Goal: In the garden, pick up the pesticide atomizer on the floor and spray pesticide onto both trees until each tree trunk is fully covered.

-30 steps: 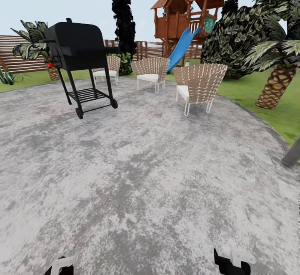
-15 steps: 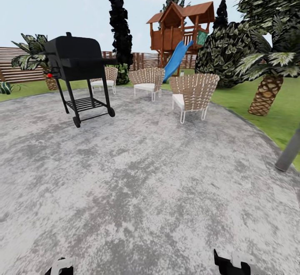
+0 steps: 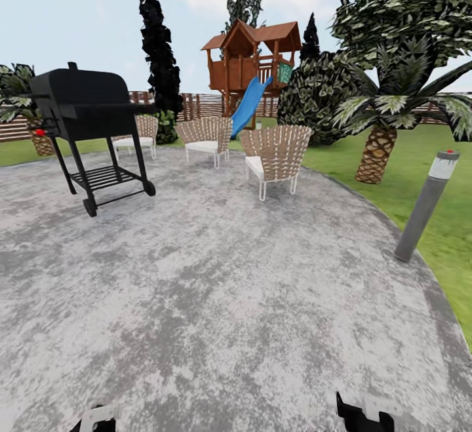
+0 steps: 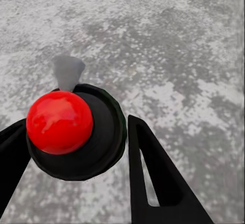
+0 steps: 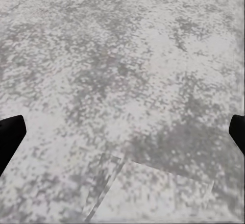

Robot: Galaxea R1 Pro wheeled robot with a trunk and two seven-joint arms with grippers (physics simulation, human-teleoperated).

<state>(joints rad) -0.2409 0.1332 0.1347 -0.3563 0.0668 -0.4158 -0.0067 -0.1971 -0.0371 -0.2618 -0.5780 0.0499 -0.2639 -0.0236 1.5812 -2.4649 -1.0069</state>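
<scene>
Sprayer (image 4: 76,129) grasped in left claw (image 4: 76,152), right claw (image 5: 122,132) released; pickup done, 2 trunks unsprayed.

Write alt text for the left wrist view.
The left gripper holds the pesticide atomizer, its red top knob facing the camera, between two black fingers, above the mottled grey paving.
</scene>
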